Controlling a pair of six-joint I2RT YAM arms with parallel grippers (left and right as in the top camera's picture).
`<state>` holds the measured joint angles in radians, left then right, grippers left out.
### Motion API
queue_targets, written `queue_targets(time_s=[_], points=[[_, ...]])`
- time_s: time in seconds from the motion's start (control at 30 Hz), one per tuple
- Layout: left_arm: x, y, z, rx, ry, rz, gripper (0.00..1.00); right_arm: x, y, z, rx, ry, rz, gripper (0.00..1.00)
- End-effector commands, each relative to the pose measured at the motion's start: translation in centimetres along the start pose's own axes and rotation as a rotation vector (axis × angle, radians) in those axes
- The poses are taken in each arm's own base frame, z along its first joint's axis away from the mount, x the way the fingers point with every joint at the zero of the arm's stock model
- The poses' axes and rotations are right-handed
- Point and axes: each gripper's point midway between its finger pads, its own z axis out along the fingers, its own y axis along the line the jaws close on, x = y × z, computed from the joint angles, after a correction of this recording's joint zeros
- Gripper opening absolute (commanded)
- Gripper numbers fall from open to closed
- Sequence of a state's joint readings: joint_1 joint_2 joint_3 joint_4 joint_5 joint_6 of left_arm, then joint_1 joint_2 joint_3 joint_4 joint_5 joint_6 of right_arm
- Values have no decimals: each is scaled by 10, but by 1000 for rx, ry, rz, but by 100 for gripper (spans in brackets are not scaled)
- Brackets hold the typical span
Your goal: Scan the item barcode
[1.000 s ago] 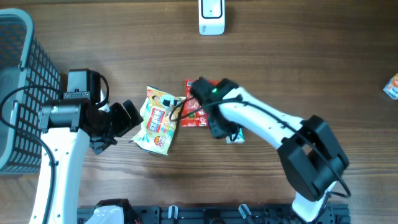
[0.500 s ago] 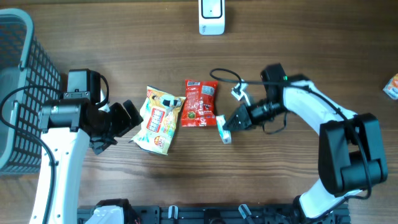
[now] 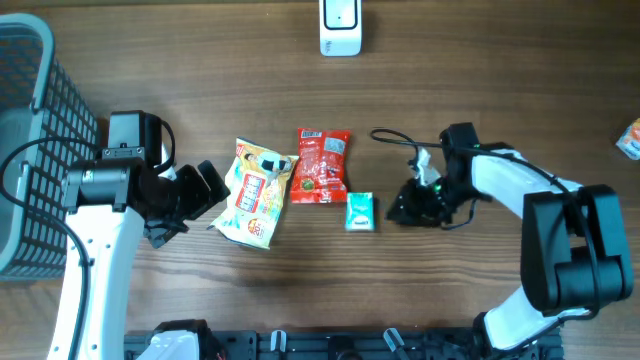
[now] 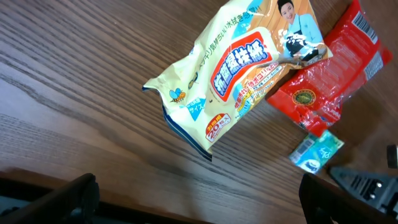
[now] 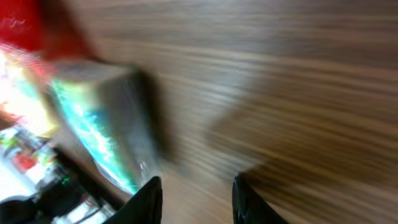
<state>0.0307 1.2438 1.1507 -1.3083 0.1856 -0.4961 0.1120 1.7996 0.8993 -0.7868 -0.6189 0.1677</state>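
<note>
1. Overhead, step in hand: judged as letting go of the teal packet (image 3: 360, 212) and backing off; packet flat on the table (image 3: 320, 290), just below-right of the red packet (image 3: 322, 165), apart from the right gripper (image 3: 402, 212); jaws parted a little, hold of nothing; scanner (image 3: 340, 27) well apart at the far edge.
2. To do it well: draw straight back; no brushing or dragging of the packet; for the scan itself, regrip by the edges so the barcode face stays bare toward the scanner; barcode side not readable from here.
3. Overhead, other side: left gripper (image 3: 205, 190) spread wide, empty, just beside the yellow wipes pack (image 3: 255, 192); basket (image 3: 25, 140) at far left.
4. Left wrist: yellow wipes pack touching the red packet at one corner; teal packet lower right, lying alone; fingers (image 4: 50, 199) of the left gripper at the bottom corners, far apart, nothing between.
5. Right wrist: heavy blur, likely motion; fingertips (image 5: 148, 200) apart, bare wood between; teal packet ahead at upper left, out of the grip.
6. Against the earlier overhead frames: half a second back, teal packet pinched in the right gripper at nearly the same spot; now free and flat, gripper farther right; a second back, right arm stretched over the red packet; left arm, yellow wipes pack and red packet unmoved.
</note>
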Motion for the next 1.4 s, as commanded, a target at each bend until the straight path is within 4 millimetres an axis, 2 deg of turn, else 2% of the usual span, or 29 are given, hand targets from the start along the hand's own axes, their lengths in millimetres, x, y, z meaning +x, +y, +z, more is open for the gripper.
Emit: queue_targets(time_s=[0.0,0.03,0.13,0.23,0.3,0.5,0.57,0.63,0.7,0.83,0.93,0.97,1.17,1.37], points=[[2,-2,1,8,9,-7,100,-27,-21,-34,219,-75,18,40],[2,-2,1,8,9,-7,100,-29,-18,-41,231,-74,9,40],[2,-2,1,8,9,-7,100,-32,9,-57,158,-51,-93,41],[2,-2,1,8,9,-7,100,-29,30,-58,48,-36,-154,47],[2,-2,1,8,9,-7,100,-26,38,-54,3,-25,-177,50],[2,-2,1,8,9,-7,100,-16,57,-37,17,15,-269,60],[2,-2,1,8,9,-7,100,-11,67,-22,33,29,-300,60],[2,-2,1,8,9,-7,100,-10,56,-2,116,7,-237,60],[2,-2,1,8,9,-7,100,-7,51,9,121,4,-213,60],[2,-2,1,8,9,-7,100,1,48,25,62,11,-218,59],[2,-2,1,8,9,-7,100,3,42,29,64,9,-219,58],[2,-2,1,8,9,-7,100,3,42,30,62,4,-223,58],[2,-2,1,8,9,-7,100,-11,48,31,44,-51,-243,38],[2,-2,1,8,9,-7,100,-15,49,30,42,-68,-254,19]])
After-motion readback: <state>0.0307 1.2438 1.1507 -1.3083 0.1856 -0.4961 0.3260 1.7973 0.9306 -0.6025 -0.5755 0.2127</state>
